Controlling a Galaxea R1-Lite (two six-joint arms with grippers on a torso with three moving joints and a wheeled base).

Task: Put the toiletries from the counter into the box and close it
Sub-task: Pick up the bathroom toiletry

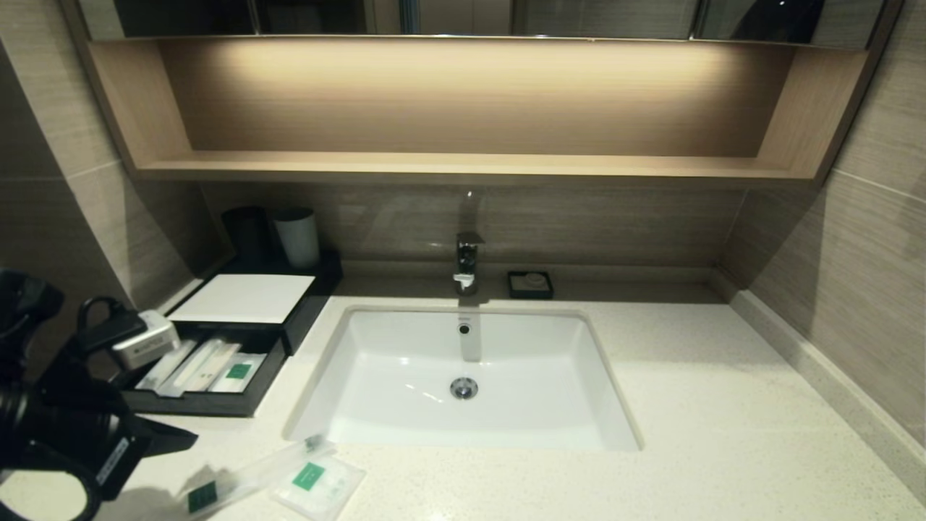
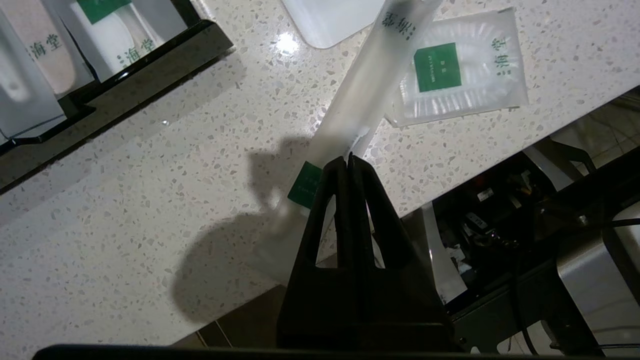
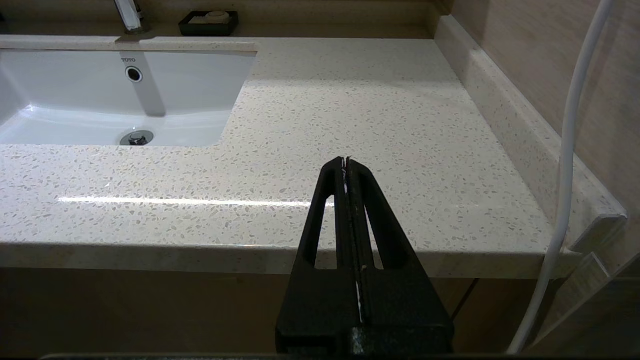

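Note:
Near the front left edge of the counter (image 1: pixel 723 405), a long thin packet (image 1: pixel 257 470) (image 2: pixel 360 90) lies slanted with its far end raised. Its tip overlaps a flat squarish packet (image 1: pixel 318 485) (image 2: pixel 457 70) that rests flat. My left gripper (image 1: pixel 189 437) (image 2: pixel 349 157) is shut and empty above the long packet, near its green label. The black box (image 1: pixel 195 401) (image 2: pixel 125 75) sits at the left with its drawer pulled out and several packets inside. My right gripper (image 3: pixel 346 161) hangs shut and empty over the counter's front edge, right of the sink.
The white sink (image 1: pixel 463 376) fills the middle, with a faucet (image 1: pixel 466 260) and a small dark soap dish (image 1: pixel 530 284) behind it. A white cup (image 1: pixel 296 237) and a dark cup (image 1: pixel 246 231) stand behind the box's white top panel (image 1: pixel 242 297). A wooden shelf runs above.

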